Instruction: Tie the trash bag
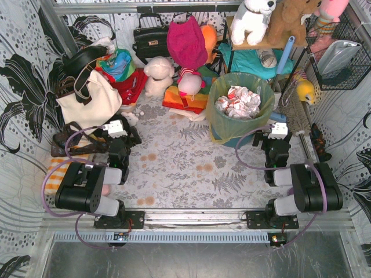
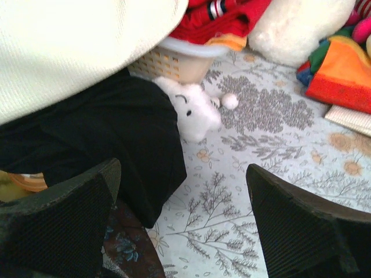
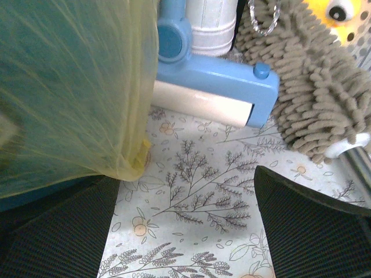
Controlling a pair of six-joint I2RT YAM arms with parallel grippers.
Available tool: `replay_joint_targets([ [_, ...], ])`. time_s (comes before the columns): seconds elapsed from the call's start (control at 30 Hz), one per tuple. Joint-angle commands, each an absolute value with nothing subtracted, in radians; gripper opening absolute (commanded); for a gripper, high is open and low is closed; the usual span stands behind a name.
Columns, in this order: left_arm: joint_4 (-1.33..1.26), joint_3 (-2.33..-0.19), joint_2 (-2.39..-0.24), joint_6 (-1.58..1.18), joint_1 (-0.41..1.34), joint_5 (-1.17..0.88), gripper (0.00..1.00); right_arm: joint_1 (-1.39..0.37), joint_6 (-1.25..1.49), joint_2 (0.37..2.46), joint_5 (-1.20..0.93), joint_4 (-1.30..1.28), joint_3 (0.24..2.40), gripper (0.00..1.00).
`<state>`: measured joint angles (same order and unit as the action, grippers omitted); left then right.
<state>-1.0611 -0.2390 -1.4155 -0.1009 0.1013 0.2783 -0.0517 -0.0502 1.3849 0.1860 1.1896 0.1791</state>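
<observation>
Tying not yet begun — the bag (image 1: 220, 124) stands open at right rear, just beside the right gripper (image 3: 186, 182), gaping empty; the left gripper (image 2: 181, 174), near the tote (image 1: 87, 104), gapes empty too; next — both must reach and gather the rim.

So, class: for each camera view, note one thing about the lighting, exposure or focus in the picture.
Top external: even light, faint shadows, sharp throughout. Left wrist: the cream tote bag is washed out almost white; the fingers are dark and soft. Right wrist: the trash bag, close to the lens, is blurred; the tablecloth behind is sharp.
</observation>
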Motion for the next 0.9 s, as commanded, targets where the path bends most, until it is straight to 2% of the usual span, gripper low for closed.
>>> replay_joint_targets([
  [0.0,-0.979,-0.293,-1.339,-0.075,0.136,0.362,0.98,-0.046,-0.062,1.263,0.17,1.097,0.187,0.97],
  [0.3,-0.706,-0.384,-1.149,-0.134,0.219,0.463,0.98,-0.046,-0.02,1.042,0.175,0.809,0.244,0.97],
  [0.53,-0.366,-0.574,-1.076,-0.21,0.259,0.475,0.98,-0.046,0.012,0.868,0.185,0.507,0.346,0.97],
  [0.87,-0.112,-0.735,-0.916,-0.187,0.26,0.386,0.98,-0.046,0.091,0.863,0.239,-0.007,0.661,0.97],
])
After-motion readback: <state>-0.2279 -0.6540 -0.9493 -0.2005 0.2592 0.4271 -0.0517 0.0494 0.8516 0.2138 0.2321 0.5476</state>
